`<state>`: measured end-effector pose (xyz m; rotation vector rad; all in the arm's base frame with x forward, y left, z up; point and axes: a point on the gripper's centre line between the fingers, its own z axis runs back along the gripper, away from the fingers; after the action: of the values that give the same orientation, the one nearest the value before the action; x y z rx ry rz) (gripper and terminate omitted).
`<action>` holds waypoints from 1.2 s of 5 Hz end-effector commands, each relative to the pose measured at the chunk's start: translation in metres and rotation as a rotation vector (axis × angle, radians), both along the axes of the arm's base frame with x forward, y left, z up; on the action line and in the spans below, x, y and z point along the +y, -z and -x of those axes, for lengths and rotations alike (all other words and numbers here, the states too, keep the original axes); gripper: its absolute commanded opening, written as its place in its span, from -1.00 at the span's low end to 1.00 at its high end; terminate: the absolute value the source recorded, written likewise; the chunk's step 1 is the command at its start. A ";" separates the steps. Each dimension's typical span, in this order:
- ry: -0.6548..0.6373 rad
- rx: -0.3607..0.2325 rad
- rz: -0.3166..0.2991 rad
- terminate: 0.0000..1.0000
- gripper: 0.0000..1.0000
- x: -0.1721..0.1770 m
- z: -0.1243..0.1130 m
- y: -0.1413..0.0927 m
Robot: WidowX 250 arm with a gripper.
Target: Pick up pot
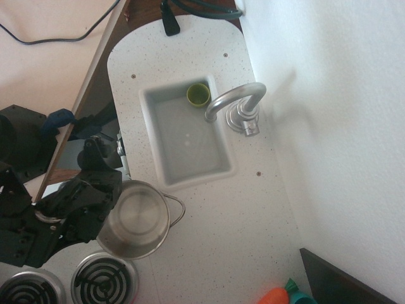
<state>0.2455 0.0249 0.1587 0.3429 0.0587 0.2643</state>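
Observation:
The shiny steel pot [134,220] is on the white counter between the sink and the stove burners, and its lower edge overlaps the nearer burner [103,279]. One wire loop handle [178,209] sticks out on its right. The other handle is hidden. My black gripper [104,204] reaches in from the left and is closed on the pot's left rim. Its fingertips are hard to make out against the dark arm. The pot looks slightly tilted.
The grey sink [190,136] lies just beyond the pot, with a small green cup [198,94] in its far corner and a silver faucet [235,104] on its right. A second burner [25,290] is at the bottom left. An orange and teal toy [286,295] lies at the bottom right. The white wall runs along the right.

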 end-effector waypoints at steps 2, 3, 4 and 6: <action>0.001 0.000 0.000 -1.00 1.00 0.000 0.000 0.002; 0.032 -0.048 -0.018 -1.00 1.00 0.001 0.002 0.005; 0.096 -0.168 0.050 -1.00 1.00 0.005 0.005 0.010; 0.086 -0.403 0.276 -1.00 1.00 0.009 -0.003 0.023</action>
<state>0.2539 0.0283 0.1181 -0.0675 -0.3012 0.2758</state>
